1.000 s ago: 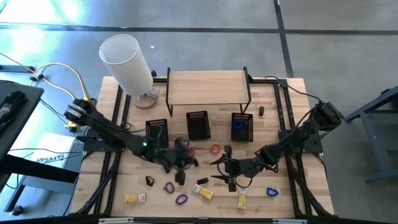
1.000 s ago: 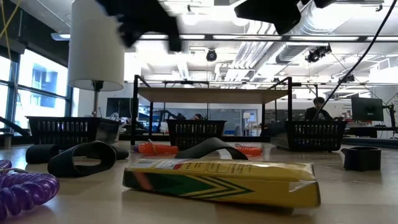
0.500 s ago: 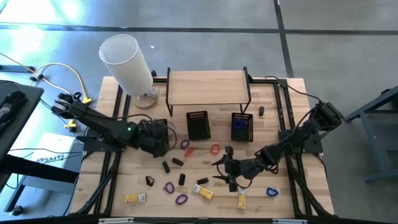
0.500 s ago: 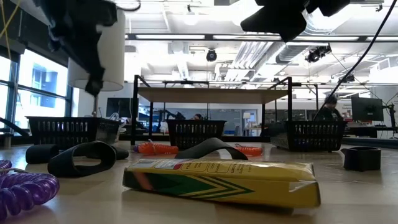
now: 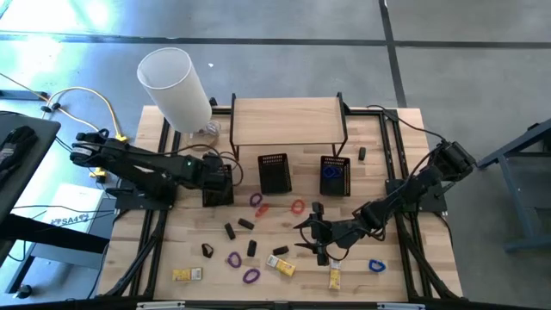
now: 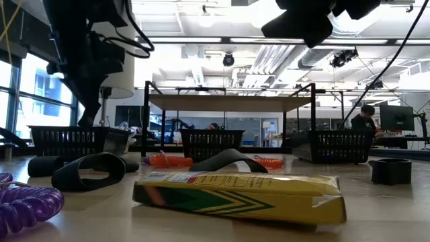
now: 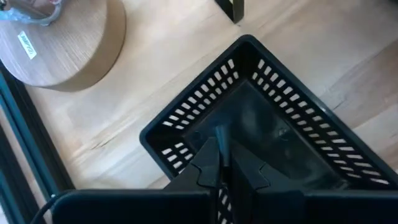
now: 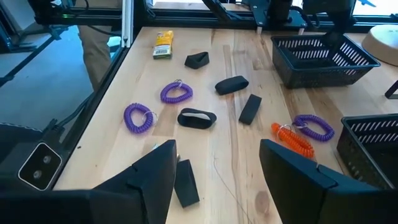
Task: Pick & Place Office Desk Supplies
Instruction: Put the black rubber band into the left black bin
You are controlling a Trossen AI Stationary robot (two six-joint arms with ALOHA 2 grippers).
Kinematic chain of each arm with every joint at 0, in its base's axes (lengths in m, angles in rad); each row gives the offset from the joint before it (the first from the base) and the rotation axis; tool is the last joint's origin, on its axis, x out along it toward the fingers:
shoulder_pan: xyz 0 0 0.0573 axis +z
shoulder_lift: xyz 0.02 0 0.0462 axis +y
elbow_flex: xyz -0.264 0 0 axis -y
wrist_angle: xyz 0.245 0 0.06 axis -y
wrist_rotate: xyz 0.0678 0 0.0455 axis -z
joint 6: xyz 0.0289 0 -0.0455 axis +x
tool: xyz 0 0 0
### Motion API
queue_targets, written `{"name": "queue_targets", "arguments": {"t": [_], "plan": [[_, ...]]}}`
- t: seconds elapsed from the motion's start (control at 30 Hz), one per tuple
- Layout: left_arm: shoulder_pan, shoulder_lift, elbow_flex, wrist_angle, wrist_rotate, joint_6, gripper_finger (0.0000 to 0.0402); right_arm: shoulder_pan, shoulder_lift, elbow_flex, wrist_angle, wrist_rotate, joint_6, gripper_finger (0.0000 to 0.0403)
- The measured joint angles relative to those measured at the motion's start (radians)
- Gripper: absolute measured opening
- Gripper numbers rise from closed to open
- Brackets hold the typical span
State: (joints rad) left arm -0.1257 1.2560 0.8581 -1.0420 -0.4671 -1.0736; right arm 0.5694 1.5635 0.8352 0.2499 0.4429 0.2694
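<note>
Crayon box [image 6: 238, 196] flat, long axis across table; left claw [image 7: 222, 163] pressed together; right claw [image 8: 214, 171] spread.

A second ago my left arm stretched out over the scattered pieces in the middle of the tabletop [image 5: 284, 258]; since then I have drawn it back, and my left jaws [image 7: 222, 163] now hang, pressed together, over the leftmost black mesh basket [image 7: 283, 134] near the round wooden lamp base [image 7: 59, 43]. The short black blocks [image 5: 237, 227] I was covering now lie in plain sight. Behind the tabletop, a person [image 6: 366, 121] has walked further right.
</note>
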Motion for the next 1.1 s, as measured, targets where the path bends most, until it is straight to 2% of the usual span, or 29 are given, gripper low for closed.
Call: {"name": "queue_targets", "arguments": {"t": [0.53,0.7,0.83,1.1], "plan": [[-0.008,0.000,0.000,-0.002,0.034,0.031,0.0005,-0.015,0.000,0.000,-0.003,0.001,0.020,0.0219],[-0.008,0.000,0.000,-0.002,0.034,0.086,0.0011,-0.015,0.000,0.000,-0.008,0.000,0.022,0.0219],[-0.008,0.000,0.000,-0.001,0.034,0.054,0.0046,-0.015,0.000,0.000,-0.008,-0.001,0.022,0.0219],[-0.008,0.000,-0.005,-0.001,0.030,0.029,0.0153,-0.015,0.000,0.000,-0.008,-0.025,0.026,0.0219]]}}
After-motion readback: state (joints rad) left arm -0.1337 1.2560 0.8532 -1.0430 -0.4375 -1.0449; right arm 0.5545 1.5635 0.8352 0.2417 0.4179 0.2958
